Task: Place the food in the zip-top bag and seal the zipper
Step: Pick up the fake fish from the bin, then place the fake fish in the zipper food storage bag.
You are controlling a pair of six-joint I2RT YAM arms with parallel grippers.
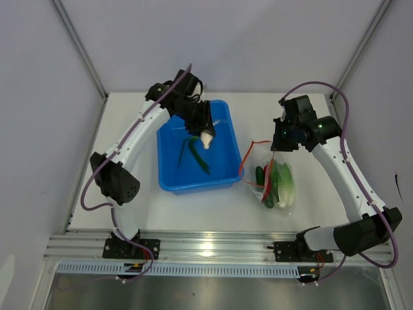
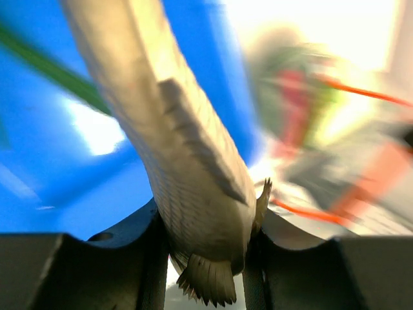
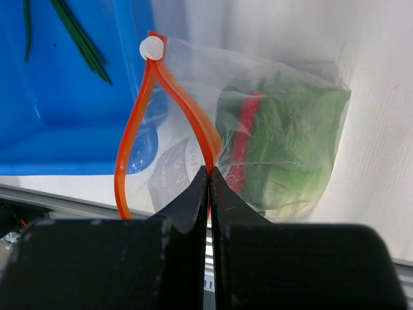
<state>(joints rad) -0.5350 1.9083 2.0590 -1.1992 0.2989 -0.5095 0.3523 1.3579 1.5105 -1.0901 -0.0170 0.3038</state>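
The right gripper (image 3: 208,171) is pinched tight on the zipper (image 3: 205,139) right at its fingertips, seemingly to prop the zip-top bag (image 3: 297,90) open. Just beyond sit the cabbage (image 3: 284,148) and red chili (image 3: 242,135), already inside. The left gripper (image 2: 206,239) is clamped around the whitish fish (image 2: 174,129) above the blue bin (image 2: 39,148), probably meant for that mouth. Green onion leaves lie in the bin below.
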